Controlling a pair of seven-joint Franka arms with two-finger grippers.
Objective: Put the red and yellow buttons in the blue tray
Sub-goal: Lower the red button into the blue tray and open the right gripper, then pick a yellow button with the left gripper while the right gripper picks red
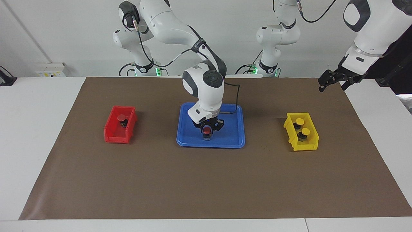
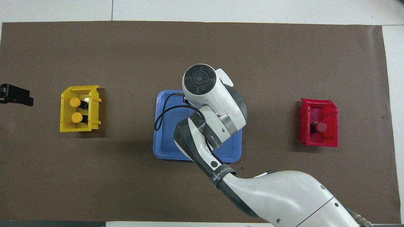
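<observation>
Currently the right gripper (image 1: 207, 130) is low over the blue tray (image 1: 231, 139), with a red-capped button (image 1: 206, 130) between its fingers; the button's base looks to reach the tray floor, though contact is hard to confirm. Whether the fingers pinch the button or have let go cannot be told. From overhead the right arm's wrist hides gripper, button and most of the tray's middle.

Toward the right arm's end of the table from this gripper stands the small red bin (image 1: 119, 125), with a second red button (image 1: 121, 118) inside it.

Toward the left arm's end from the same gripper sits the small yellow bin (image 1: 301, 131), holding two yellow buttons (image 1: 299, 121), one just beside the other.

Left gripper (image 1: 332, 80) waits in the air over the brown mat's edge at its own end, well apart from the yellow bin, fingers spread and holding nothing.

Brown mat (image 1: 206, 180) covers the white table (image 1: 32, 129) under all three containers.
</observation>
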